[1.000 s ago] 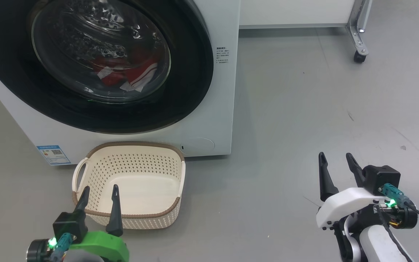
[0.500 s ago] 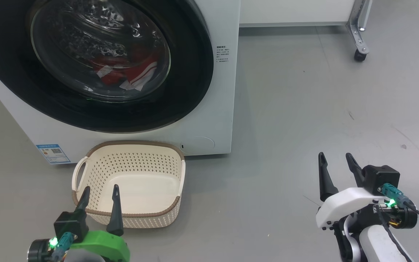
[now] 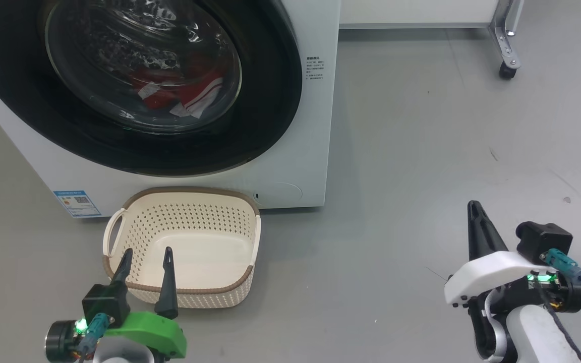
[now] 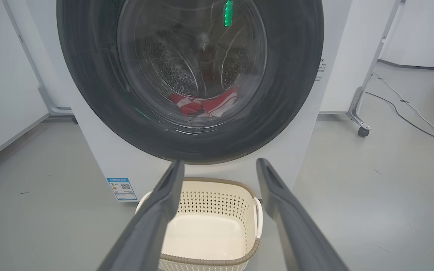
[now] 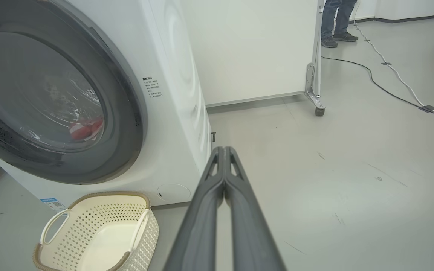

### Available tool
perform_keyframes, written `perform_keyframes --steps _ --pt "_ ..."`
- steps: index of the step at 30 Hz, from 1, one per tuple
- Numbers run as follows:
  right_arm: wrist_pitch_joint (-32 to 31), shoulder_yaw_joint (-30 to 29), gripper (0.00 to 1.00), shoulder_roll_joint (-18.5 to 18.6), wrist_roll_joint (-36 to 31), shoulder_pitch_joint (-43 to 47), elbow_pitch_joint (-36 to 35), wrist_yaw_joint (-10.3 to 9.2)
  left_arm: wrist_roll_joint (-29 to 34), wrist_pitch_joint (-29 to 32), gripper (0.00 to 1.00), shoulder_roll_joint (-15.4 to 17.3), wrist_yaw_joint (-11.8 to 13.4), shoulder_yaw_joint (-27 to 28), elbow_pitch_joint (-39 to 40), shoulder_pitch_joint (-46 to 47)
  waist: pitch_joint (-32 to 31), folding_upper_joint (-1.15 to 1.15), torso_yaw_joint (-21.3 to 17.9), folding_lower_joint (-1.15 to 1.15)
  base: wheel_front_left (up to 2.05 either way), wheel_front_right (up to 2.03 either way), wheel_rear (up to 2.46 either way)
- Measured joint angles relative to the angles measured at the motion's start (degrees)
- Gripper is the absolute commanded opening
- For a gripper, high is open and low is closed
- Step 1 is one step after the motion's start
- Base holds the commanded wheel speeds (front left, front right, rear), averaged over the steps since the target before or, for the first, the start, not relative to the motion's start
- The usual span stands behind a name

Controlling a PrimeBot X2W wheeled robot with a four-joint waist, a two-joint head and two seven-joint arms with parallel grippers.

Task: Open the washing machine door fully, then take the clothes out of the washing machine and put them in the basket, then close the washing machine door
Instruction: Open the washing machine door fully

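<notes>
the large round glossy black-rimmed washing machine door (image 3: 134, 85) is shut flat against the big white front-loading washing machine (image 3: 315, 126), facing the robot; being round, it has no long axis. nothing is done yet: the red, white-striped clothes (image 3: 179, 96) lie behind its glass, and the cream perforated plastic basket (image 3: 189, 190) sits empty on the grey floor (image 3: 396, 151) just below, long side along the washer. the left pincer (image 3: 148, 250) is released over the basket's near rim; the right pincer (image 3: 473, 206) is clenched on nothing, well off to the right.

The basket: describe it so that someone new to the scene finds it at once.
Find the big white washing machine with its round black door. On the grey floor right below that door stands the basket. It is cream, perforated, brown-rimmed and empty.
</notes>
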State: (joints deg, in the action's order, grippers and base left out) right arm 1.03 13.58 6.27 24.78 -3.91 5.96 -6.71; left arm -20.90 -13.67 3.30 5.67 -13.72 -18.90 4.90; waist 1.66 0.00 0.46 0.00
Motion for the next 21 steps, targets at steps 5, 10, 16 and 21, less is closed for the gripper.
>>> perform_keyframes --steps 5,10,16,21 --pt "0.4 -3.3 0.0 -1.5 6.3 -1.7 -1.3 0.73 0.4 0.0 1.0 -0.1 0.0 -0.1 0.2 0.4 1.3 0.0 1.0 0.0 0.0 0.0 0.0" --pt "-0.4 -7.2 0.0 -2.6 13.8 -4.8 -1.7 1.58 0.4 0.4 1.0 -0.1 0.0 -0.4 1.0 1.2 3.3 0.0 2.0 0.0 0.0 0.0 0.0" --pt "-2.4 -12.6 0.0 -2.7 22.5 -10.0 -1.4 1.6 0.4 0.6 1.0 -0.2 0.0 -1.3 1.8 3.5 6.2 0.0 3.7 0.0 0.0 0.0 0.0" --pt "-5.4 -15.7 0.0 -3.0 29.7 -16.1 -1.4 1.96 0.5 0.6 1.0 -0.4 -0.2 -1.8 2.7 5.1 9.0 0.0 5.6 0.0 0.0 0.0 0.0"
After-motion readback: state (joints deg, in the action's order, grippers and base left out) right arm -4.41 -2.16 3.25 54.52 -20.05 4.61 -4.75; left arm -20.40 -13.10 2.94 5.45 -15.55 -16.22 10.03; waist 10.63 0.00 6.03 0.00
